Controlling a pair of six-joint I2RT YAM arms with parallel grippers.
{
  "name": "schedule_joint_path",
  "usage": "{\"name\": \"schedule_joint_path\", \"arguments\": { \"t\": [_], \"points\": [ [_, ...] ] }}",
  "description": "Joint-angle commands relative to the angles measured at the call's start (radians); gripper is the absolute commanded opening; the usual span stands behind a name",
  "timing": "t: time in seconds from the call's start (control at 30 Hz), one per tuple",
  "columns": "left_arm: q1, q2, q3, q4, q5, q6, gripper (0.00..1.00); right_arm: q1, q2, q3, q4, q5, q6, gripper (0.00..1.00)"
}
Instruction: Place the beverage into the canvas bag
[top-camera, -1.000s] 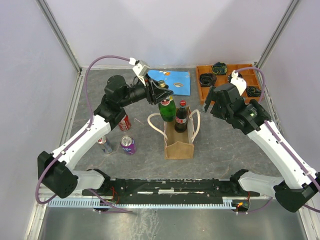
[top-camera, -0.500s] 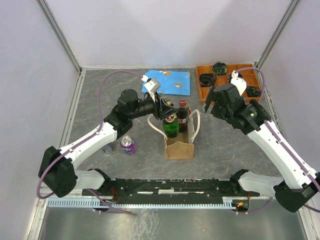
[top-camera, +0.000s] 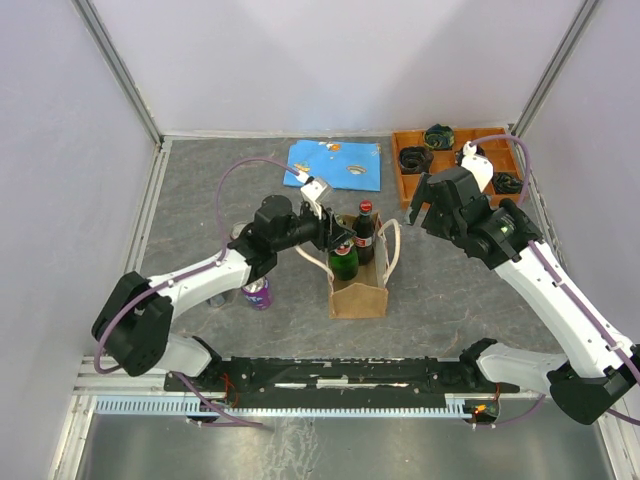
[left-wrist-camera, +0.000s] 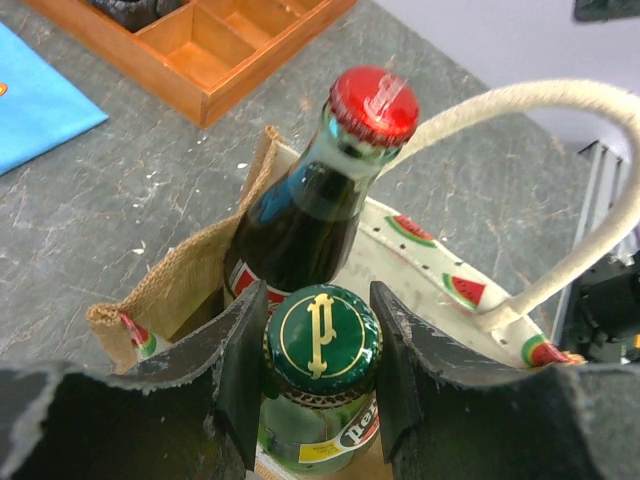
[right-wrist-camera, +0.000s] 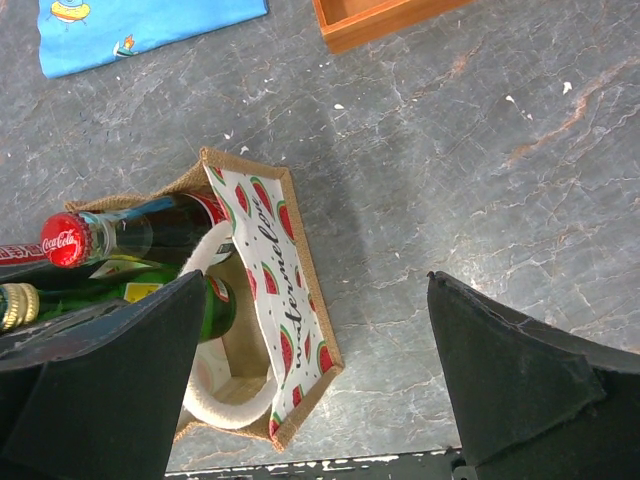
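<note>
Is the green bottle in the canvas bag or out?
In: the green bottle stands inside the canvas bag beside the cola bottle, its neck above the rim.

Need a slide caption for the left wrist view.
Left gripper clamps green bottle by its cap inside the canvas bag beside a red-capped bottle.

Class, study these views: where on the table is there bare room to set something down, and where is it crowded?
Bare table lies between the canvas bag and the right arm, and in the back-left corner beside the blue cloth. Crowded: the bag's mouth, holding the cola bottle and the green bottle gripped by the left end effector.
</note>
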Motion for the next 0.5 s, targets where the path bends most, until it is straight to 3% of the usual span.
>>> {"name": "schedule_joint_path", "arguments": {
  "t": [0.0, 0.47],
  "points": [
    [-0.018, -0.013, 0.012, 0.226, -0.057, 0.114, 0.03, -0.004, -0.013, 0.009, -0.003, 0.019, 0.003, 0.99],
    [-0.087, 0.034, -0.094, 0.403, -0.180, 0.365, 0.03, -0.010, 0.009, 0.015, -0.008, 0.001, -0.006, 0.99]
  ]
}}
